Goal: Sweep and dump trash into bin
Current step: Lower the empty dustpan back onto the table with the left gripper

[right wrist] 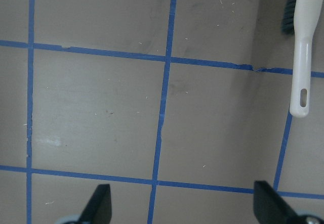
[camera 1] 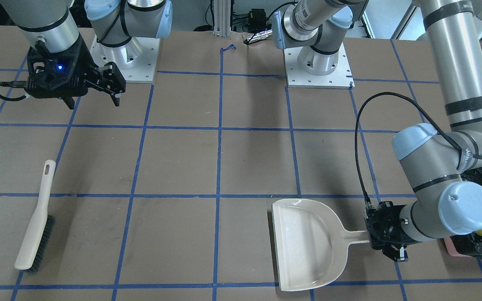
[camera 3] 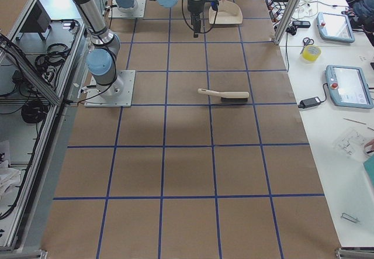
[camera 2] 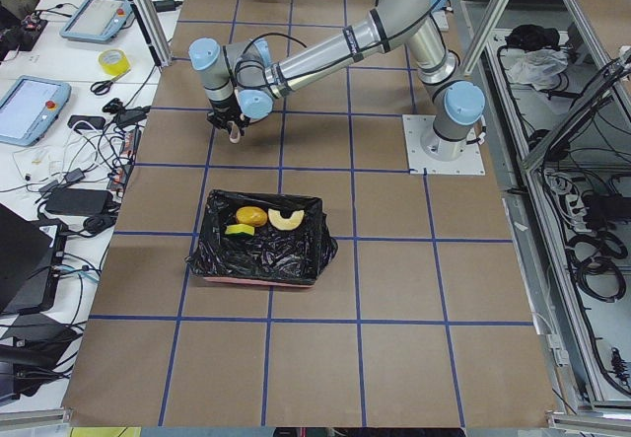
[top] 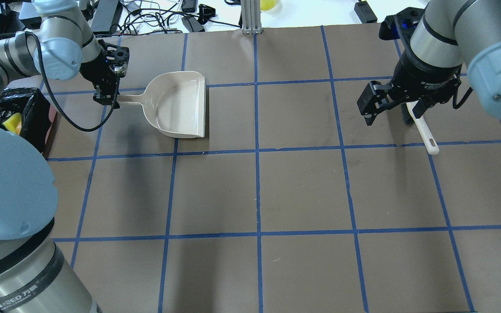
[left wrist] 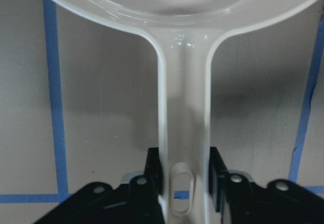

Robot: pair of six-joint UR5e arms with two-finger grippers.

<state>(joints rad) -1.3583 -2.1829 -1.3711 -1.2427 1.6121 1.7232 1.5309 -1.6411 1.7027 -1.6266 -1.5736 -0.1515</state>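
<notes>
The beige dustpan (camera 1: 303, 246) is held empty just above the table. My left gripper (camera 1: 385, 240) is shut on its handle (left wrist: 185, 107), with a finger on each side. The black-lined bin (camera 2: 261, 250) stands beside that arm. In it lie the croissant (camera 2: 287, 219), the potato-shaped lump (camera 2: 250, 216) and the yellow wedge (camera 2: 240, 230). The wedge also shows in the overhead view (top: 12, 123). My right gripper (top: 389, 108) is open and empty, above the table near the brush (top: 422, 126).
The beige brush (camera 1: 36, 221) with dark bristles lies flat on the right arm's side of the table. Blue tape lines grid the brown table top. Cables and tablets lie past the table's far edge (top: 242, 30).
</notes>
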